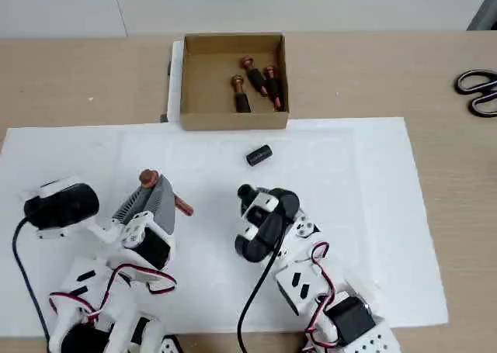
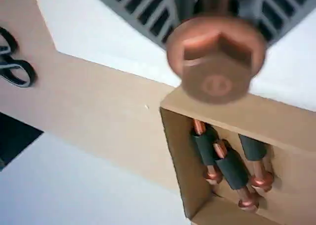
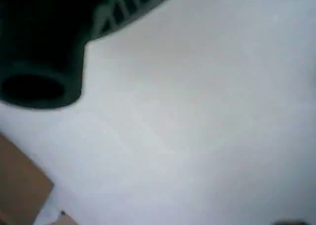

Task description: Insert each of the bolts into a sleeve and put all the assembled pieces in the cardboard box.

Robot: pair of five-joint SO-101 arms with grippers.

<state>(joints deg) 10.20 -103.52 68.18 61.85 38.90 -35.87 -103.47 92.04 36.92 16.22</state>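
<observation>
My left gripper (image 1: pixel 158 196) is shut on a copper bolt (image 1: pixel 149 178) at the lower left of the white sheet; its head points to the left and its shank tip sticks out to the right. In the left wrist view the bolt's hex head (image 2: pixel 216 62) sits between grey ribbed fingers (image 2: pixel 143 7). My right gripper (image 1: pixel 250 200), at the sheet's middle, is shut on a black sleeve (image 3: pixel 42 62) whose open end shows. Another black sleeve (image 1: pixel 259 154) lies loose just in front of the cardboard box (image 1: pixel 233 120). Three assembled pieces (image 1: pixel 255 80) lie in the box (image 2: pixel 173 136).
A white paper sheet (image 1: pixel 373 213) covers the near table. Scissors (image 1: pixel 477 91) lie at the far right edge on the bare wood. The two arms stand close together, about a hand's width apart.
</observation>
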